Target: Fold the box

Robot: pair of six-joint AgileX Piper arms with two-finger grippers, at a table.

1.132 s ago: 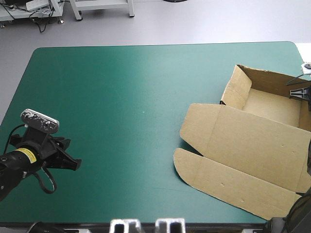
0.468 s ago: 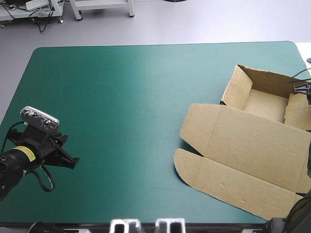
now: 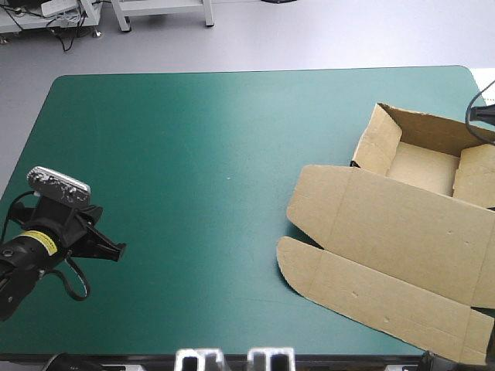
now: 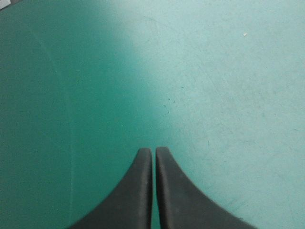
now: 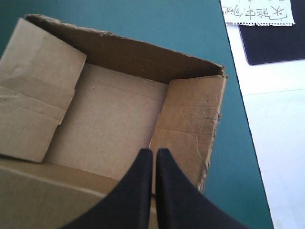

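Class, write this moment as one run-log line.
box: open tray, lid flat; left gripper: jaws shut, over cover; right gripper: jaws shut, above box

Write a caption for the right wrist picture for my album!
The shut right pincer hovers over the brown box, an open tray with walls raised, on the teal-green table.

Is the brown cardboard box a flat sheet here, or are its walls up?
Walls up: the brown cardboard box forms an open tray, its lid panel lying flat on the teal-green cover.
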